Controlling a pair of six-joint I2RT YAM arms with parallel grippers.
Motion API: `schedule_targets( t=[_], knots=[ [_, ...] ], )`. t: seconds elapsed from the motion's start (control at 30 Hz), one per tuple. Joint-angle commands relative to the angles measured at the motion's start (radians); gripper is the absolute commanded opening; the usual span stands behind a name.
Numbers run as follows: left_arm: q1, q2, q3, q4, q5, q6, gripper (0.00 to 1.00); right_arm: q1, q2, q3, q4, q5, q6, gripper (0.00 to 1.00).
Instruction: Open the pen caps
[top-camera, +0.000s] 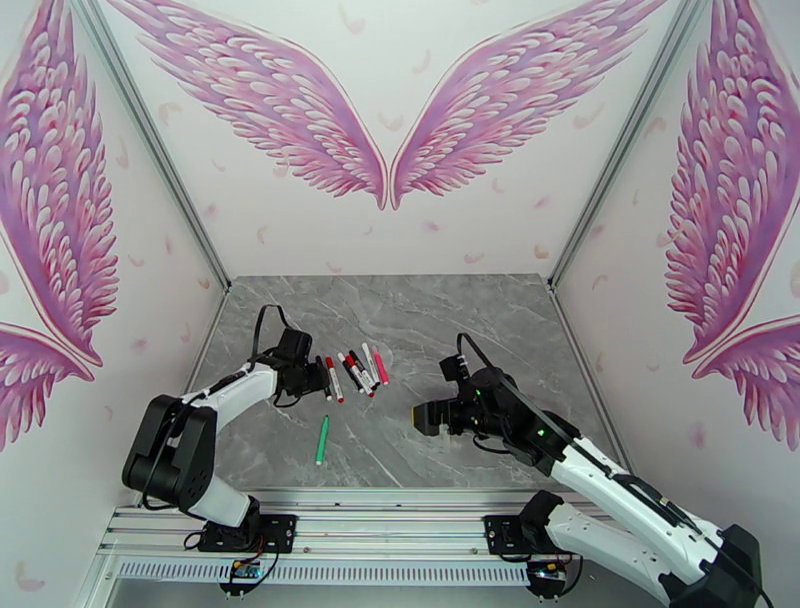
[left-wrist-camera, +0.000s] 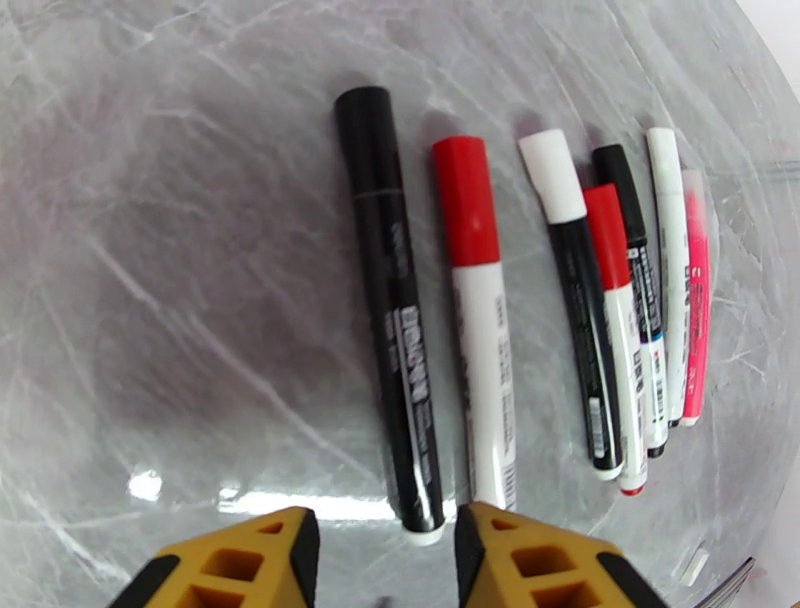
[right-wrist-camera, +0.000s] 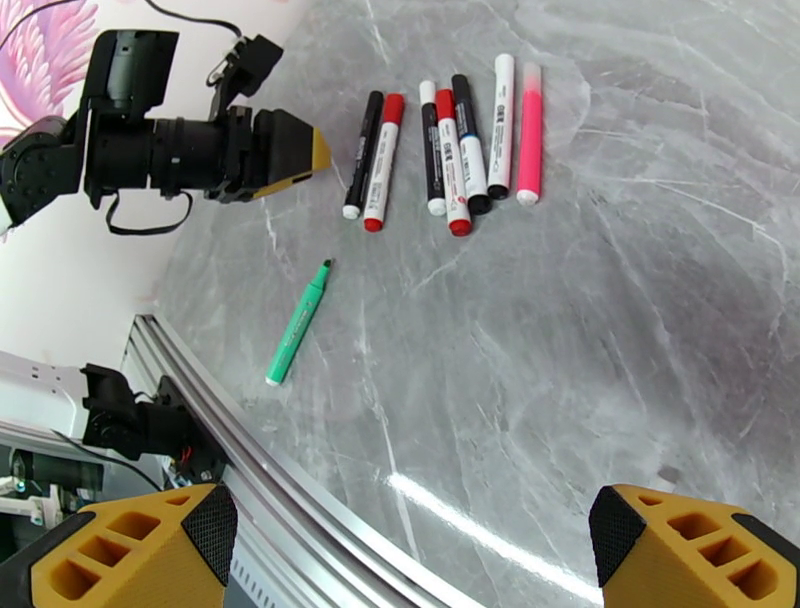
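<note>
Several capped pens (top-camera: 352, 372) lie side by side on the grey table. In the left wrist view the black pen (left-wrist-camera: 395, 330) with its black cap (left-wrist-camera: 362, 140) is leftmost, then a white pen with a red cap (left-wrist-camera: 465, 200), then one with a white cap (left-wrist-camera: 553, 175). My left gripper (left-wrist-camera: 385, 560) hovers at the near end of the black pen, its jaws apart and holding nothing. A green pen (right-wrist-camera: 298, 325) lies alone nearer the rail. My right gripper (right-wrist-camera: 410, 560) hangs wide open over bare table, well right of the pens (right-wrist-camera: 450, 150).
An aluminium rail (right-wrist-camera: 300, 500) runs along the table's near edge. White walls with pink wings (top-camera: 390, 150) close off the left, back and right. Bare marble (top-camera: 480, 320) stretches right of the pens.
</note>
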Motion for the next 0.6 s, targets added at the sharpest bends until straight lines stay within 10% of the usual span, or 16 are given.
schedule_targets(
  t=[0.0,0.57],
  knots=[
    [0.007,0.047,0.057,0.019,-0.012,-0.006,0.43,0.004,0.006,0.038,0.002,0.012,0.000,1.00],
    [0.019,0.201,0.150,-0.004,-0.046,0.004,0.39,0.004,0.020,0.028,0.014,0.021,-0.004,0.99]
  ],
)
